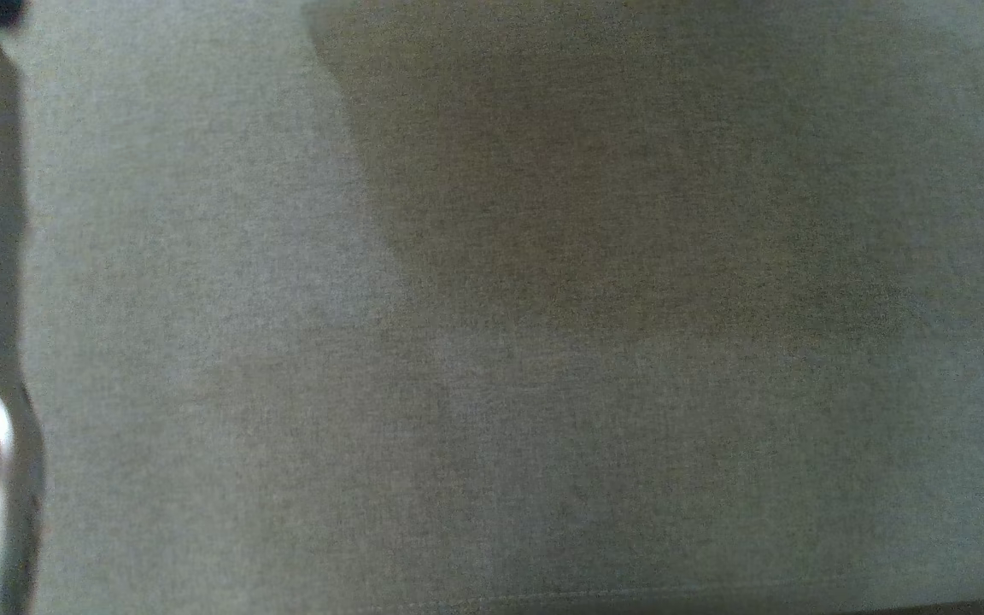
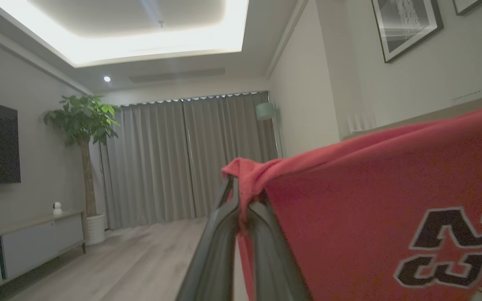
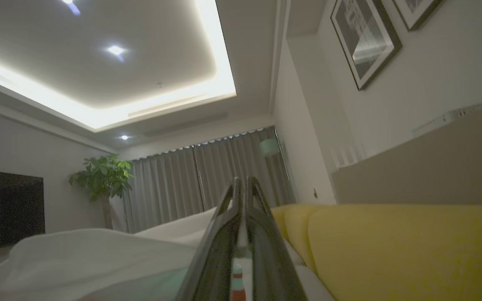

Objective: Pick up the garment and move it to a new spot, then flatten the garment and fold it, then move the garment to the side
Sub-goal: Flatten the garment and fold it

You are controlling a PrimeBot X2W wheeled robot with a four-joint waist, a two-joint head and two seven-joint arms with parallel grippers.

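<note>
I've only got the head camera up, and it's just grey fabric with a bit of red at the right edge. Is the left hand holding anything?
Observer: Yes. In the left wrist view the left hand is shut on a bunched corner of a red shirt with a black 23 on it.
Operator: And the other one?
Observer: In the right wrist view the right hand has its fingers pressed together. A sliver of red shows low between them, but I can't tell whether that's the shirt.
</note>
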